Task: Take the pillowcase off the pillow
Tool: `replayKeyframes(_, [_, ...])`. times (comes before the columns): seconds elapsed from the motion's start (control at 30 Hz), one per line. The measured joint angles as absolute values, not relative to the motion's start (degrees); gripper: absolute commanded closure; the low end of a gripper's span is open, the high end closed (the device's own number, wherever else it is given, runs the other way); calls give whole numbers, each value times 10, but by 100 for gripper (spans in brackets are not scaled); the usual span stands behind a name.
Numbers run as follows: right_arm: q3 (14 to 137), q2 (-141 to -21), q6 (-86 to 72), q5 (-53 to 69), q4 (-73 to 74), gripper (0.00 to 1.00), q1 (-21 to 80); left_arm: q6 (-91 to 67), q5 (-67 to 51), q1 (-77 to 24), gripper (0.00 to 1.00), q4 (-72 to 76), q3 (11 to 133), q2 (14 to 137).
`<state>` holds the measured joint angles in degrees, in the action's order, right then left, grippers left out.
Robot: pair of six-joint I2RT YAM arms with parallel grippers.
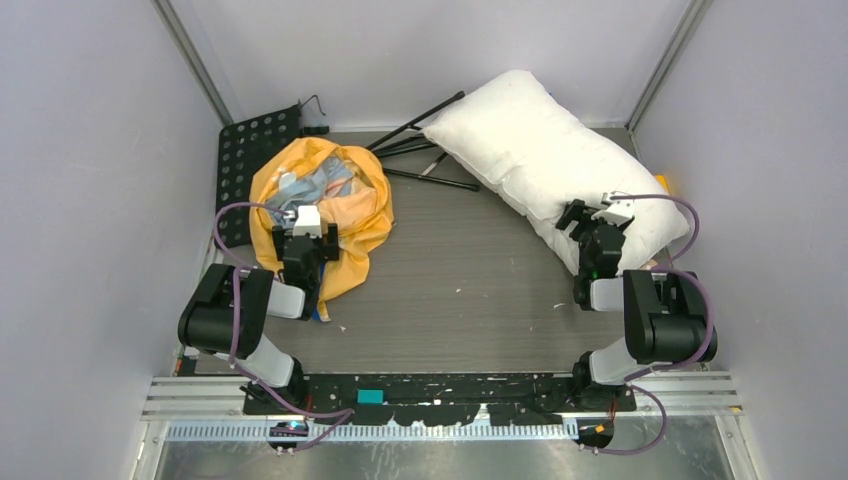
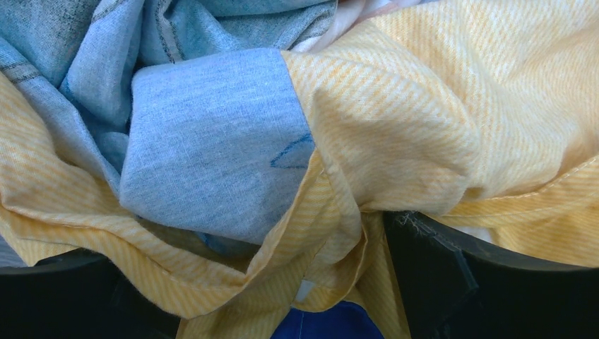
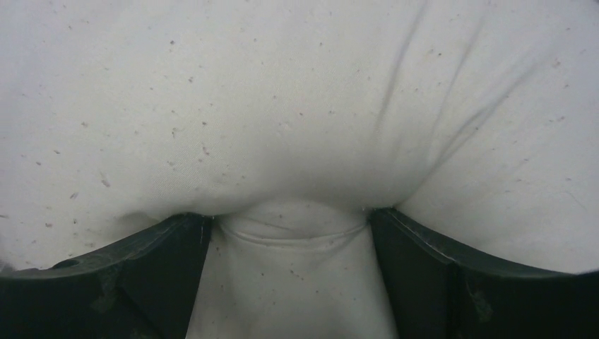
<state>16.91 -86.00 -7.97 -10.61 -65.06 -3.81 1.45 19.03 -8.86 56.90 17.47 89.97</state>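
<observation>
Pillowcase (image 1: 335,195) crumpled on worktop (image 1: 470,290) left, orange side out. Pillow (image 1: 530,150) bare at far right, apart from it. Left claw (image 1: 308,230) spread wide, fabric bunched between. Right claw (image 1: 592,222) spread at pillow's near edge, fold between.

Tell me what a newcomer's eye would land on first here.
The plump white pillow lies bare at the back right of the table, with the right gripper pressed into its near end. On the left, the pillowcase sits crumpled in an orange-yellow heap with pale blue showing inside. The left gripper rests on it, jaws wide.
</observation>
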Motion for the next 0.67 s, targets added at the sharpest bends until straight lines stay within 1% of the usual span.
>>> replayKeyframes(0.13, [197,-863,-80,-106,-623,9,-38,14,190,-89,0,569,175,900])
replayKeyframes(0.67, [197,-863,-77,-103,-617,8,-37,12,189,-86,0,565,177,900])
